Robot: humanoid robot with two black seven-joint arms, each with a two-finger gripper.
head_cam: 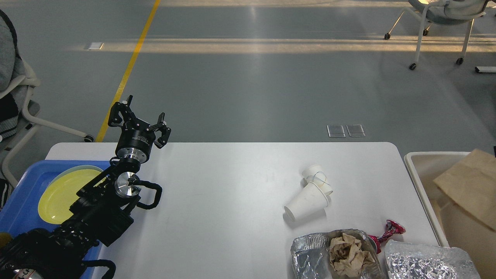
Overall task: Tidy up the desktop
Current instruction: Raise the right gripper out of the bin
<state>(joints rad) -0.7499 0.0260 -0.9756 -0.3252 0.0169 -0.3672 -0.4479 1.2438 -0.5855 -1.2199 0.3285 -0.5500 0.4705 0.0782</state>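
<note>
**Bag into the bin, cups next**

My left pincer point(138, 121) hangs with its fingers spread and nothing between them, above the far left edge of the desktop point(232, 186), just beyond the blue tray point(23, 186) holding the yellow plate point(66, 193). My right pincer is out of view. The paper bag point(469, 190) is dropping into the cream bin point(426, 162) to the right of the table. Rubbish remains on the right side: two tipped paper cups point(310, 195), foil containers point(422, 261), crumpled brown paper point(347, 252) and a red wrapper point(389, 229). I judge the cups come next; grip one by the rim, lightly, so it does not crush or roll.
</note>
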